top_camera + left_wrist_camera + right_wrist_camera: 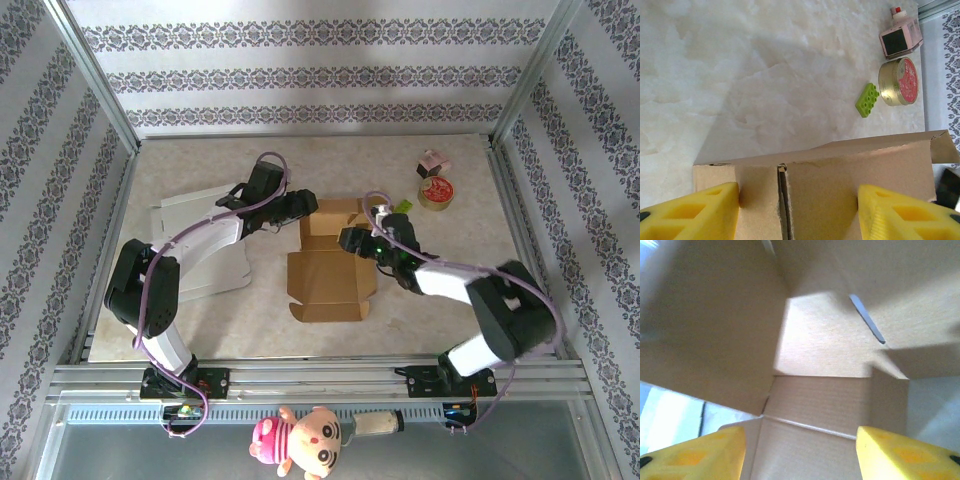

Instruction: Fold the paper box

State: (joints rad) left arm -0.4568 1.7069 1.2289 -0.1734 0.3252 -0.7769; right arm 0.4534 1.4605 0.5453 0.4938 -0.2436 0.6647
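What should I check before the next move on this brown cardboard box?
1. Left gripper open at the brown cardboard box's left wall: ok.
2. Right gripper open, facing the box's inside: ok.
3. Far walls standing fully upright: cannot tell.
4. Near flap folded up: not ok, it lies flat on the beige marbled table.
5. Green toy brick and round red-lidded tin apart from the box: ok.
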